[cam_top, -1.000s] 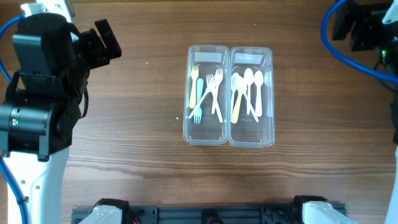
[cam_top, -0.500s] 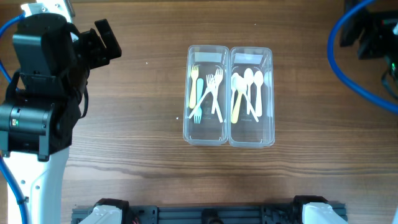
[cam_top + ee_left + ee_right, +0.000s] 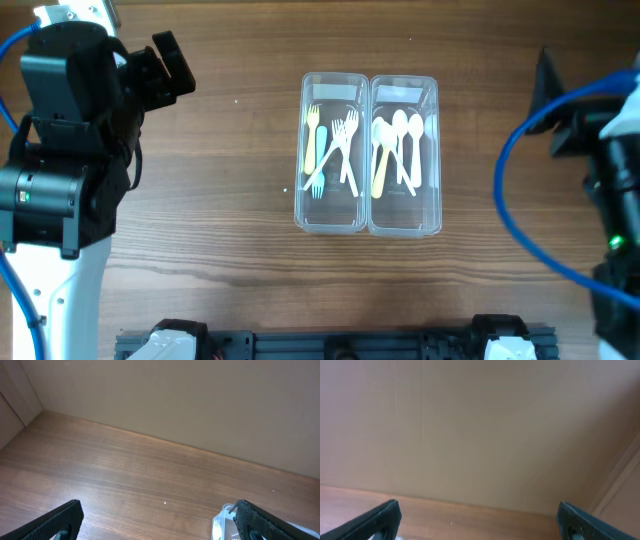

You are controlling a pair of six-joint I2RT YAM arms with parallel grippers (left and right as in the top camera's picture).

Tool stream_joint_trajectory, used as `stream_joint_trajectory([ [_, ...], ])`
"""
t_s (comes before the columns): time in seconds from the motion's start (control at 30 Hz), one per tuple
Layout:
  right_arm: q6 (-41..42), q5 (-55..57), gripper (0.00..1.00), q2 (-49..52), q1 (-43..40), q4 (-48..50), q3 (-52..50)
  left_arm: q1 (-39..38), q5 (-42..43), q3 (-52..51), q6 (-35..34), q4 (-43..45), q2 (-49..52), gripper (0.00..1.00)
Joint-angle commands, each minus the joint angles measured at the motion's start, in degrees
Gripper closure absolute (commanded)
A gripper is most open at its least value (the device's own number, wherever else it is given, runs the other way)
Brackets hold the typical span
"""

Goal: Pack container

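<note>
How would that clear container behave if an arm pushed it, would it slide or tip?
Probably slide: the container sits wide and flat on the smooth table, so tipping seems unlikely. It likely weighs little, holding only plastic forks and spoons. Its clear walls look thin, so may flex if squeezed.

Container [image 3: 331,216] stands mid-table, both troughs open upward, with nothing above them in the overhead view. Forks [image 3: 335,150] fill the middle of the left trough and spoons [image 3: 398,150] the middle of the right; bare floor shows at the robot-side end of each. A wide strip of table [image 3: 230,150] lies between the container and the left arm [image 3: 60,150]. On the other side the right arm [image 3: 615,190] stands well apart, but its blue cable [image 3: 508,200] loops inward over the wood. Left gripper [image 3: 160,522] is spread wide above bare wood, a container corner just beside one finger. Right gripper [image 3: 480,522] is spread wide too, and a wall [image 3: 480,425] fills its view
</note>
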Motion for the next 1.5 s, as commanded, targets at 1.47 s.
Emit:
stream_joint_trajectory([
  [1.47, -0.6, -3.9, 0.0, -46.0, 0.1, 23.2, -70.2, 0.0, -0.7, 0.4, 0.1, 0.1, 0.0, 0.0],
])
